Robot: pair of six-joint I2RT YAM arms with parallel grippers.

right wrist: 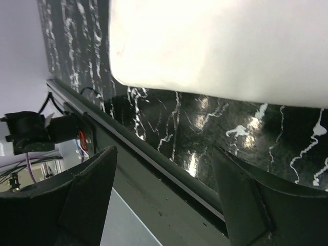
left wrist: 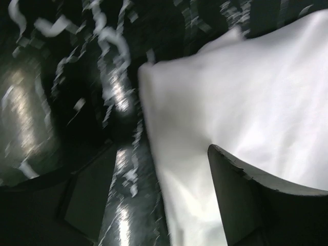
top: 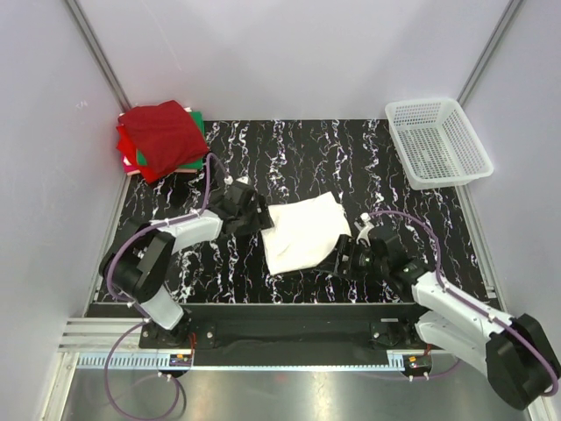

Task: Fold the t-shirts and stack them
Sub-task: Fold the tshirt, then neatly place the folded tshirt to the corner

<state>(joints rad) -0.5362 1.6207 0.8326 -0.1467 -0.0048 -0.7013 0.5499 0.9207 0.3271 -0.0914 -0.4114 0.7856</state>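
While the white t-shirt (top: pixel 302 232) lies folded into a rough, slightly skewed rectangle at the middle of the black marble-patterned table (top: pixel 351 158), the two arms flank it from either side. At the shirt's left edge sits the left gripper (top: pixel 261 217), its jaws spread with no cloth pinched between them. In the blurred left wrist view one of its fingers (left wrist: pixel 256 205) stands over the near margin of the white fabric (left wrist: pixel 246 92), and whether it touches the cloth cannot be told. By the shirt's right near corner sits the right gripper (top: pixel 344 254). Its wrist view shows both fingers (right wrist: pixel 87 195) wide apart with only bare table and the table's front rail between them, and the shirt's rounded fold (right wrist: pixel 215 46) lies just beyond the tips. In the far left corner of the table a pile of folded tees rests, well apart from the white one: a dark red t-shirt (top: pixel 162 136) on top, a bright red t-shirt (top: pixel 131 156) under it, and a green t-shirt (top: pixel 200 118) peeking out at the back. A white plastic mesh basket (top: pixel 421 105) stands at the far right corner.
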